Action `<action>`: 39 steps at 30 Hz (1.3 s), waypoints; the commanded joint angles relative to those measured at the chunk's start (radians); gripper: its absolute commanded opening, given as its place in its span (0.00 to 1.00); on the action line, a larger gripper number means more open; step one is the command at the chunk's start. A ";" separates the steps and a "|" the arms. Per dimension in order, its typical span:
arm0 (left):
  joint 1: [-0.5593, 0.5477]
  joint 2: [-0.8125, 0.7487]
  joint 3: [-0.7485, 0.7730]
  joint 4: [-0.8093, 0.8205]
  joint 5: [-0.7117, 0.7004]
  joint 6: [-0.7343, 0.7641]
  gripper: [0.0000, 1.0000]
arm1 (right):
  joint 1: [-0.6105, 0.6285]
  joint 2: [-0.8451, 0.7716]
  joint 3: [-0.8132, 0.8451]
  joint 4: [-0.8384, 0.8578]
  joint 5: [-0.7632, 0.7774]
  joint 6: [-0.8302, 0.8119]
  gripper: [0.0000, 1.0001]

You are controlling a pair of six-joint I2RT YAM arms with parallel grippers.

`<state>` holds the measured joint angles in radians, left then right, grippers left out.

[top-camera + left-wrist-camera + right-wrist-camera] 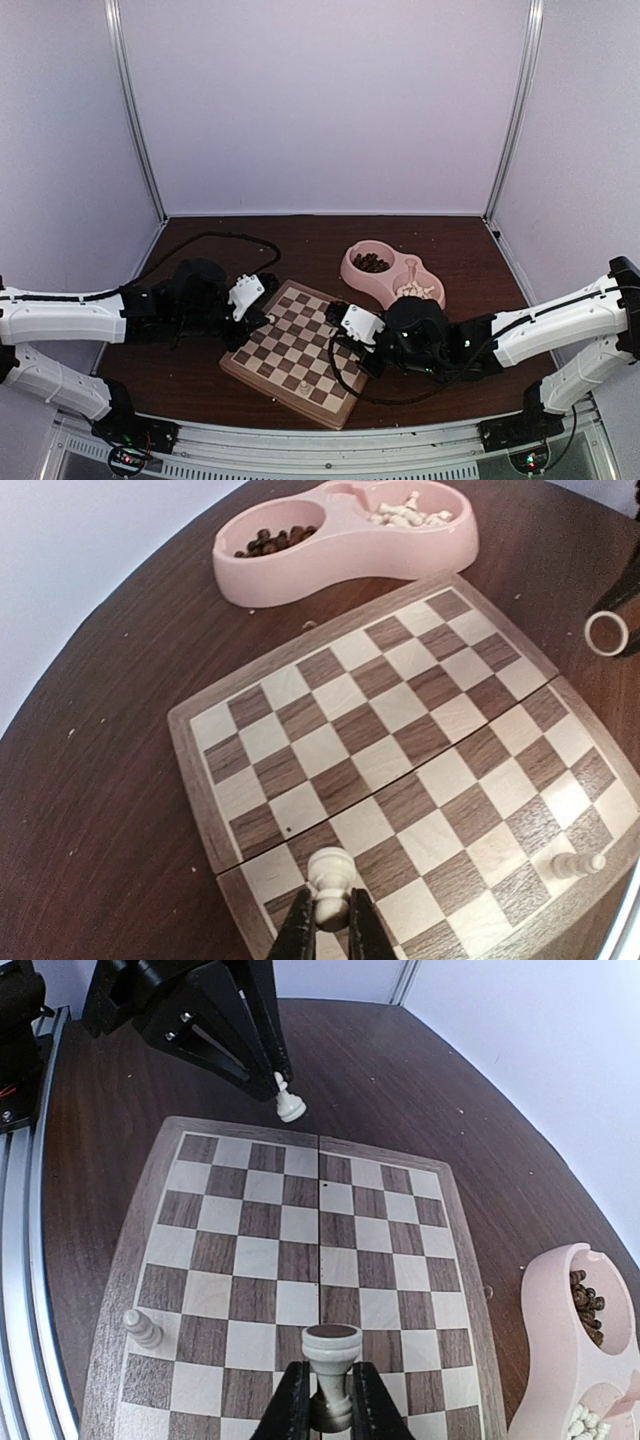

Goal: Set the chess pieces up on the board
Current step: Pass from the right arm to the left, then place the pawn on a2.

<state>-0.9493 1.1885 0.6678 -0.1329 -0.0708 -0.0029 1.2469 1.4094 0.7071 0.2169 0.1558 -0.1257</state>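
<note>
The board (290, 350) lies between both arms. My left gripper (331, 922) is shut on a cream pawn (331, 872), held base-out over the board's (400, 740) edge row by the centre seam. In the right wrist view that pawn (290, 1106) hangs at the far rim under the left gripper (281, 1082). My right gripper (330, 1405) is shut on a cream rook (331, 1352) above the board's (250, 1220) near rows. One cream piece (143, 1328) stands alone on an edge square, also seen as a small pale figure (303, 385) from above.
A pink double bowl (392, 275) stands behind the board on the right, dark pieces (270, 538) in one compartment and cream pieces (405, 510) in the other. Dark wooden table (200, 235) surrounds the board. White walls close in the back and sides.
</note>
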 commanded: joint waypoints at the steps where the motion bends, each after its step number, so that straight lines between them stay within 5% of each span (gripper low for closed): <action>1: -0.001 0.011 0.062 -0.168 -0.164 -0.055 0.00 | 0.003 -0.024 -0.008 0.037 0.100 0.013 0.00; 12: 0.023 0.149 0.175 -0.376 -0.169 -0.109 0.00 | 0.004 -0.023 -0.017 0.053 0.141 0.011 0.00; 39: 0.037 0.339 0.283 -0.519 -0.105 -0.104 0.00 | 0.003 -0.003 -0.012 0.058 0.134 0.006 0.00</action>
<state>-0.9199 1.5253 0.9253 -0.6422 -0.1967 -0.1062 1.2469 1.4044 0.6998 0.2588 0.2710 -0.1249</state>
